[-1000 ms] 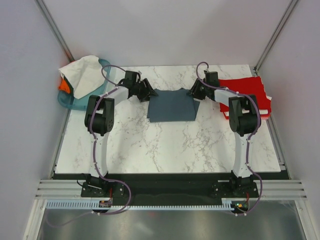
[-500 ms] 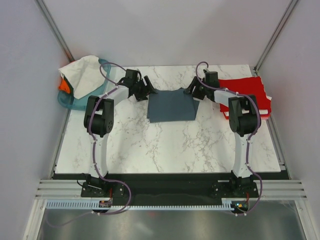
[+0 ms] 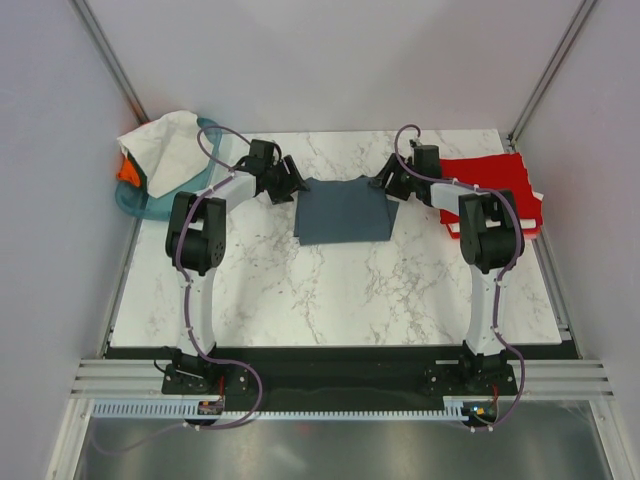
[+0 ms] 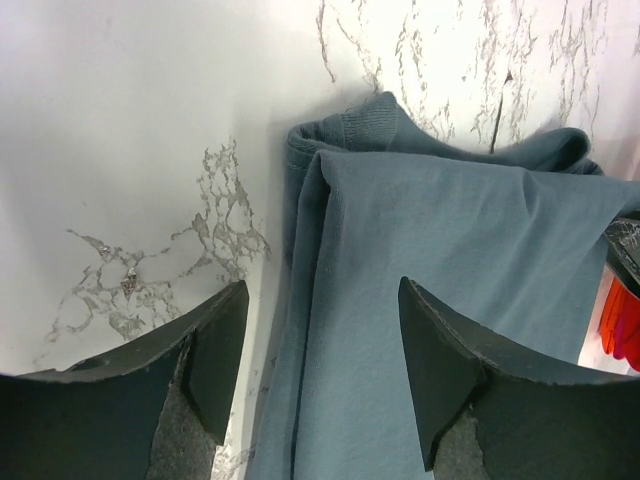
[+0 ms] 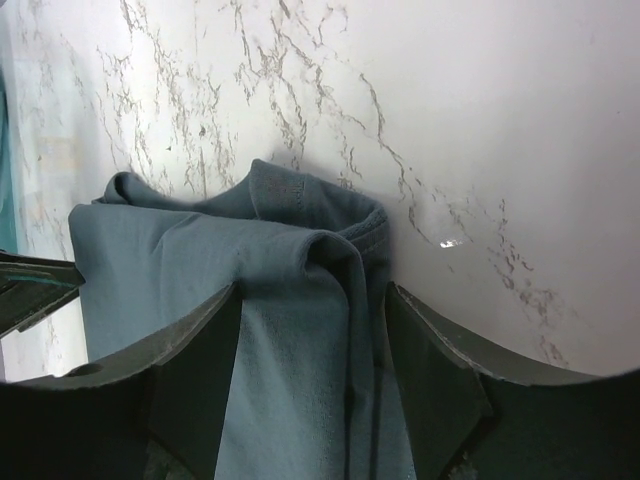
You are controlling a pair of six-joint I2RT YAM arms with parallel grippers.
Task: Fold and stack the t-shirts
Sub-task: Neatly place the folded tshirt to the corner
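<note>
Marble worktop (image 3: 330,290), grey walls (image 3: 300,60), teal basket (image 3: 133,205) upper left, red t-shirt (image 3: 490,178) right; my left gripper (image 3: 290,183) and right gripper (image 3: 386,185) both released, straddling blue-grey t-shirt (image 3: 343,212).

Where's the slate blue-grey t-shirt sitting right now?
In the top view, the folded slate blue-grey cloth t-shirt lies centrally in the far half of the white marble table, between the left tool and right tool, the red cloth shirt to its right.

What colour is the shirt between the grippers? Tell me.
The shirt is plain slate blue-grey; clearest in left wrist view.
</note>
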